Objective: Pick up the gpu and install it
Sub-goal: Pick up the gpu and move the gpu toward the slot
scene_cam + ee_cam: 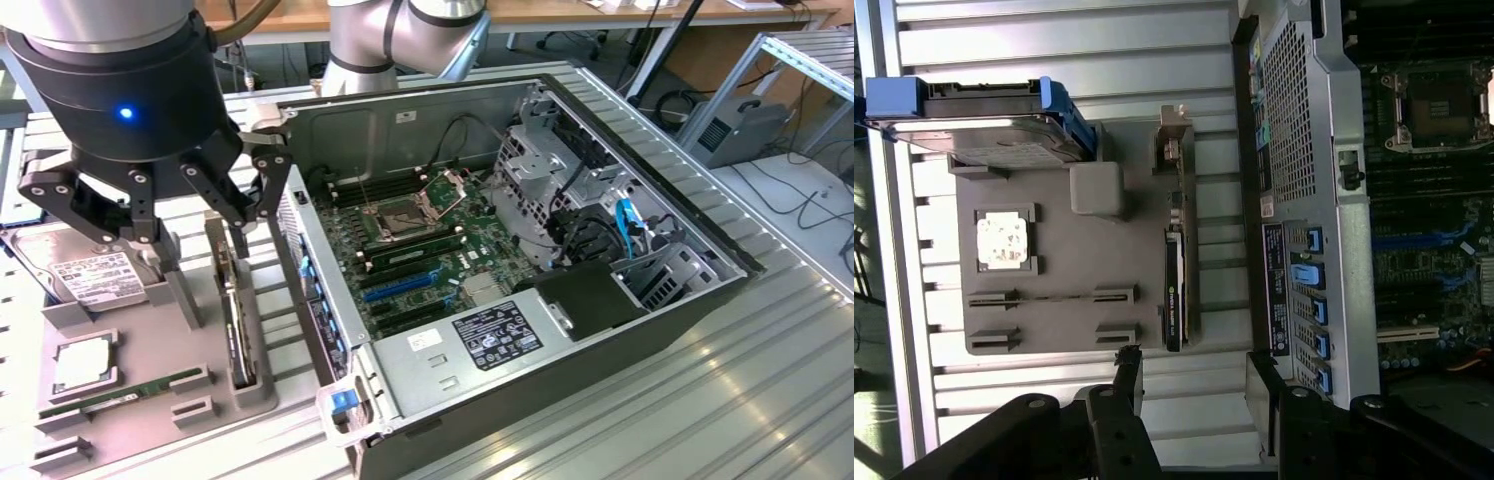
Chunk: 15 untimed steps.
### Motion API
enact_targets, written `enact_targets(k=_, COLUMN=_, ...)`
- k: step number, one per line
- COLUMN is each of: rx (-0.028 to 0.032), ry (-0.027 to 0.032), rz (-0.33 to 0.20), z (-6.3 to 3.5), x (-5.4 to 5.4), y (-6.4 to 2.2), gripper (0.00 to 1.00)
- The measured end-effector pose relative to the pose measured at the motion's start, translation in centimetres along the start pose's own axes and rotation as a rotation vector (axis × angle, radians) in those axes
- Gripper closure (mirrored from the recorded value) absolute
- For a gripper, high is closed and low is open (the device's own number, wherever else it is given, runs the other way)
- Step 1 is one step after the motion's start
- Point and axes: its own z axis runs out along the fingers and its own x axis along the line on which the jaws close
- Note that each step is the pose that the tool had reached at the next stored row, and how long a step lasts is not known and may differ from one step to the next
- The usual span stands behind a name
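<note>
Hovering above the parts tray with jaws spread and empty: pick not yet made.

- Computer case point(561, 290) – lies open, motherboard point(427, 250) exposed; its wall runs just beside the tray.
- Grey tray point(147, 345) – slotted holder for the loose parts.
- Gripper point(200, 240) – released, grasping nothing, poised over the tray end nearer the gpu.
- Gpu point(240, 320) – stands on edge, untouched, in the tray slot closest to the case. Judged good practice: square the fingers point(1129, 385) across the thin card, straddle its middle, descend straight and stay clear of the case wall.
- Hard drive point(91, 278) – propped at the tray's far side, well apart from the card.

Hard to make out: the card shows edge-on, so its fan face and bracket are hidden. Which motherboard slot suits it is possibly one of the blue ones, though this is unclear.
</note>
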Motion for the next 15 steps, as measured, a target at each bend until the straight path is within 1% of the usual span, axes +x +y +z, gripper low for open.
enact_targets(k=5, rx=0.0000, ry=0.0000, rz=0.000, z=0.09, x=0.00, y=0.00, gripper=0.46)
enact_targets(k=7, rx=0.0000, ry=0.0000, rz=0.000, z=0.81, x=0.02, y=-0.02, gripper=0.46)
enact_targets(k=15, rx=0.0000, ry=0.0000, rz=0.000, z=0.98, x=0.03, y=-0.02, gripper=0.46)
